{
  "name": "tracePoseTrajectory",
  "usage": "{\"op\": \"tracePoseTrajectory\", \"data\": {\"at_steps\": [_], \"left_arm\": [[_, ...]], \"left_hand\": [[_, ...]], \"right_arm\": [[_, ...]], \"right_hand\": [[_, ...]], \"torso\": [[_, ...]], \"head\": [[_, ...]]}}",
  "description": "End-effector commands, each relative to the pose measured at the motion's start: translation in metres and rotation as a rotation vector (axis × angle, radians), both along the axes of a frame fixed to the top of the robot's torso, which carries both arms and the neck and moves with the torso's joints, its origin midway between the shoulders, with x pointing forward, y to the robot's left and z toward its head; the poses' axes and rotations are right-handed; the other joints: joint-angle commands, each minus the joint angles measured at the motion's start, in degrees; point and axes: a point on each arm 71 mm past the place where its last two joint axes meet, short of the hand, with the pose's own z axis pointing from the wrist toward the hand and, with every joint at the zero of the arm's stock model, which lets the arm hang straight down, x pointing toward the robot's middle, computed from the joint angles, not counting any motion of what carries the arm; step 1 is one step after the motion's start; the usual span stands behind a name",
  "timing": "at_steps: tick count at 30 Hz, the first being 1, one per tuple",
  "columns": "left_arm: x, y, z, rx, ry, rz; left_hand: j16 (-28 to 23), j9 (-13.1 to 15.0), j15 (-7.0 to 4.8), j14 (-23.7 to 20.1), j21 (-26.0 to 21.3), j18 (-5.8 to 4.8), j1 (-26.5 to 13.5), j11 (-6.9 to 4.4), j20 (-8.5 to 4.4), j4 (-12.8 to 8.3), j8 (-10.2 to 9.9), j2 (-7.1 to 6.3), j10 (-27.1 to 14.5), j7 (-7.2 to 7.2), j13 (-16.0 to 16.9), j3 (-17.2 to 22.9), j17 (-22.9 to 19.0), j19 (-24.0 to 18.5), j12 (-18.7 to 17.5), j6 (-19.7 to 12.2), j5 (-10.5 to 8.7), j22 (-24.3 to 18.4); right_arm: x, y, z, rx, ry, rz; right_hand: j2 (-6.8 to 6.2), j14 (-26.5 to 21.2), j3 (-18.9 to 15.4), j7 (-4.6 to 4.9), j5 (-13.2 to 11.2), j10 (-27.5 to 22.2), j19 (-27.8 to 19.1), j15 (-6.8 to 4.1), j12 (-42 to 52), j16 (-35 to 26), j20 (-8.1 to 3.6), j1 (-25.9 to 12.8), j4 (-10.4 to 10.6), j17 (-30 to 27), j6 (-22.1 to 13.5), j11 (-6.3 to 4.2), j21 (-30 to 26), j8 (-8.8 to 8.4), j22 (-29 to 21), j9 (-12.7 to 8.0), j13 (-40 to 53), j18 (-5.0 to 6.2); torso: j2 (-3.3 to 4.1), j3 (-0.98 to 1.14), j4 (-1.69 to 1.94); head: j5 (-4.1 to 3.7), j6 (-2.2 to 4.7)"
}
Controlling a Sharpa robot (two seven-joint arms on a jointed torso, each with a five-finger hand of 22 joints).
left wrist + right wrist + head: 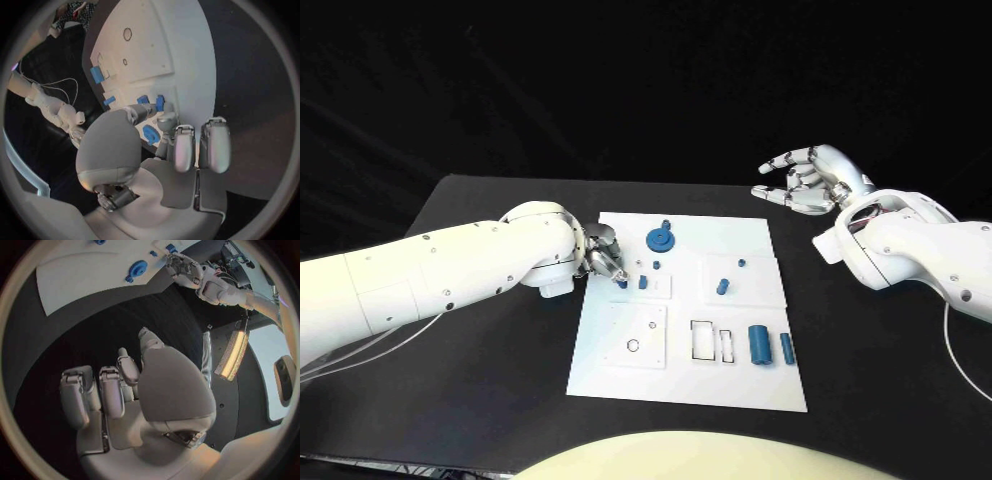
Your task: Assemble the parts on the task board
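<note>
Hands at the task board (733,385), no writing legible.
Left hand (606,256) pinches a small blue part (620,284); right hand (808,181) hovers loosely curled, holding nothing, beyond the board's far corner.

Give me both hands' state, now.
Left hand: fingers pinch a small blue part at the task board.
Right hand: holds nothing, fingers loosely curled apart, off the board.

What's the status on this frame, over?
Left hand pinching a small blue part at the task board. Right hand loosely curled, off the board. Nothing blocking.
</note>
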Motion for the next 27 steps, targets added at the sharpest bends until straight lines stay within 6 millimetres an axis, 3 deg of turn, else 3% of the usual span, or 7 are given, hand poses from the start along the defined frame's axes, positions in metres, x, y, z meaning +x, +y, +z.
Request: {"op": "tracePoseTrajectory", "data": {"at_steps": [1,17,27], "left_arm": [[-0.0044,-0.0051,-0.0050,-0.009,0.038,-0.019],[-0.0043,-0.0034,-0.0053,-0.006,0.039,-0.019],[-0.0042,-0.0022,-0.0052,-0.004,0.037,-0.018]], "left_hand": [[0.3,0.2,-0.41,5.2,0.2,-0.57,-0.7,-0.12,-0.18,-6.3,0.5,-0.03,0.4,-1.67,0.3,6.6,11.7,0.3,0.3,2.2,0.02,2.1],[0.5,0.6,-0.68,5.3,0.3,-0.62,-2.2,-0.44,-0.45,-6.0,0.5,-0.50,1.0,-2.08,0.8,5.8,12.1,0.4,0.6,2.6,0.06,2.3],[0.5,0.9,-1.02,5.3,0.3,-0.64,-5.2,-0.82,-0.81,-4.4,0.0,-1.37,1.1,-2.60,1.0,3.1,12.2,0.5,0.5,3.3,-0.30,2.3]], "right_arm": [[-0.0007,0.0014,0.0001,-0.004,-0.004,0.017],[-0.0010,0.0008,0.0002,-0.004,-0.004,0.016],[-0.0013,0.0004,0.0003,-0.004,-0.005,0.015]], "right_hand": [[0.02,4.7,0.5,-0.09,0.2,0.3,6.0,-0.55,0.2,-0.4,-0.37,-0.4,0.0,9.7,0.4,-0.10,0.3,0.17,15.1,-0.1,-0.1,-0.39],[0.02,4.7,0.5,-0.09,0.2,0.3,6.0,-0.55,0.2,-0.4,-0.37,-0.4,0.0,9.7,0.4,-0.10,0.3,0.17,15.1,-0.1,-0.1,-0.39],[-0.07,4.7,0.6,-0.09,0.3,0.2,6.0,-0.56,0.1,-0.4,-0.38,-0.8,-0.1,9.6,0.4,-0.11,0.3,0.15,15.1,-0.2,-0.2,-0.39]], "torso": [[0.01,0.02,0.03],[-0.02,-0.03,0.03],[-0.03,-0.04,0.06]], "head": [[-0.03,-0.01],[-0.12,-0.20],[-0.14,-0.37]]}}
